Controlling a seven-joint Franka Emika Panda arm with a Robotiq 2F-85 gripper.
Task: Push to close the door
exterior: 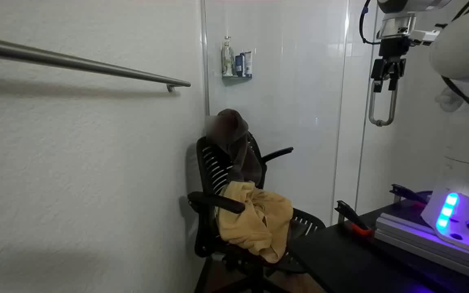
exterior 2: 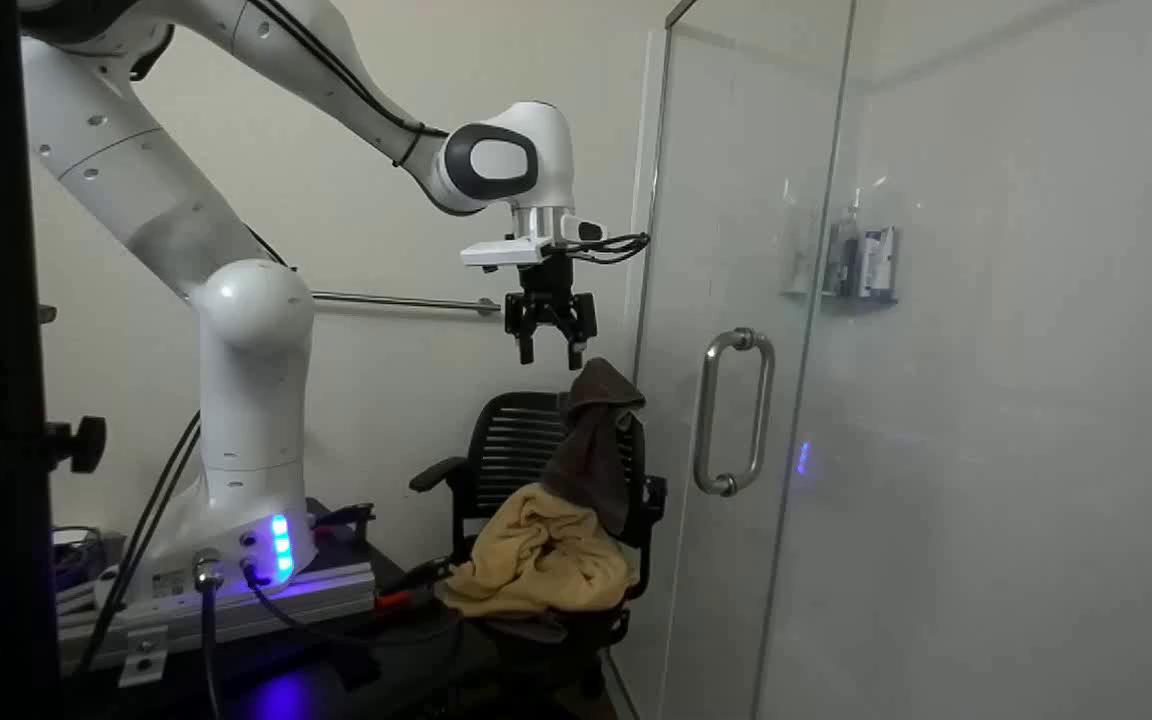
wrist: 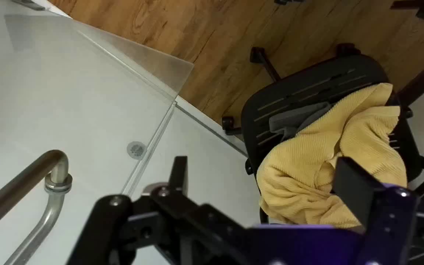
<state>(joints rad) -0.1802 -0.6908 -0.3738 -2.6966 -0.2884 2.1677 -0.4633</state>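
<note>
Gripper point(exterior 2: 551, 362) is hanging point-down, its fingers point(wrist: 179, 173) spread apart, holding nothing and standing clear of the door point(exterior 2: 726, 260). Door is sitting at three o'clock of it in an exterior view, silver handle point(exterior 2: 705, 415) a bit lower, toward four. Closing is not looking done: wrist view is showing a lower glass corner point(wrist: 182, 68) at eleven o'clock, jutting past the white threshold strip point(wrist: 208, 124) over wood floor point(wrist: 234, 36), so door is probably standing ajar. Contact and the whole push are apparently remaining. Arm point(exterior 2: 251, 320) is arching high from its base point(exterior 2: 221, 525) at eight o'clock, forearm point(exterior 2: 306, 70) sloping down, wrist point(exterior 2: 546, 150) aiming the gripper toward six, chair point(exterior 2: 508, 435) sitting below.
</note>
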